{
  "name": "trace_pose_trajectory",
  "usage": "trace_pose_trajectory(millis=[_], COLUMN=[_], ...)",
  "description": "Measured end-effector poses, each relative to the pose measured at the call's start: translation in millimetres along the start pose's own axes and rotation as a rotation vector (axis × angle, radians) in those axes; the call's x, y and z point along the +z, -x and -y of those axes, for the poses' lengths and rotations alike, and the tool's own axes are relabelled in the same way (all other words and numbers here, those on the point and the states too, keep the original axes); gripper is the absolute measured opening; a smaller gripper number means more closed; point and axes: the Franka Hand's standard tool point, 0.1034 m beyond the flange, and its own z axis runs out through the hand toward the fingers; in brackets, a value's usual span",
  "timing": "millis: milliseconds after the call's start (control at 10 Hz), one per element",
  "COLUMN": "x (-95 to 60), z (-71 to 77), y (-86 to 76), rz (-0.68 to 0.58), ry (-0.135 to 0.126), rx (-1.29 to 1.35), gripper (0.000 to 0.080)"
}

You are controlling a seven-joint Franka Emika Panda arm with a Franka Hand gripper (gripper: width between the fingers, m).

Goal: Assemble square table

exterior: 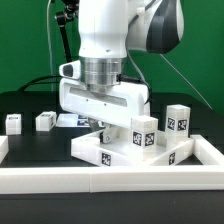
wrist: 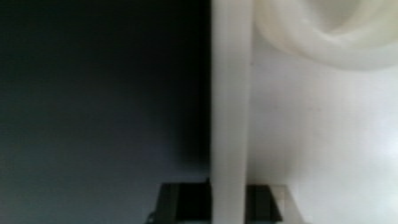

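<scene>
The square table top is a white tray-like slab with tags on its side, lying in the middle of the black table. My gripper reaches straight down onto its left rim. In the wrist view a thin white rim wall runs between the two dark fingers, and the gripper is shut on it. A tagged white leg stands upright at the top's right corner. Another leg stands at the top's front corner. Two loose legs lie at the exterior view's left.
Long white border rails fence the front and both sides of the work area. A flat tagged sheet, probably the marker board, lies behind the top, left of the gripper. A green backdrop rises behind the table.
</scene>
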Motion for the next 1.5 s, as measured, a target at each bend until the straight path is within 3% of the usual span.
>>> trace_pose_trajectory(millis=[400, 1100, 1500], x=[-0.2, -0.6, -6.4], z=[-1.7, -6.8, 11.7], y=[-2.1, -7.1, -17.4], rz=[-0.004, -0.006, -0.009], ry=[0.004, 0.034, 0.079], rx=[-0.254, -0.676, -1.030], gripper=[0.0056, 0.0056, 0.0056])
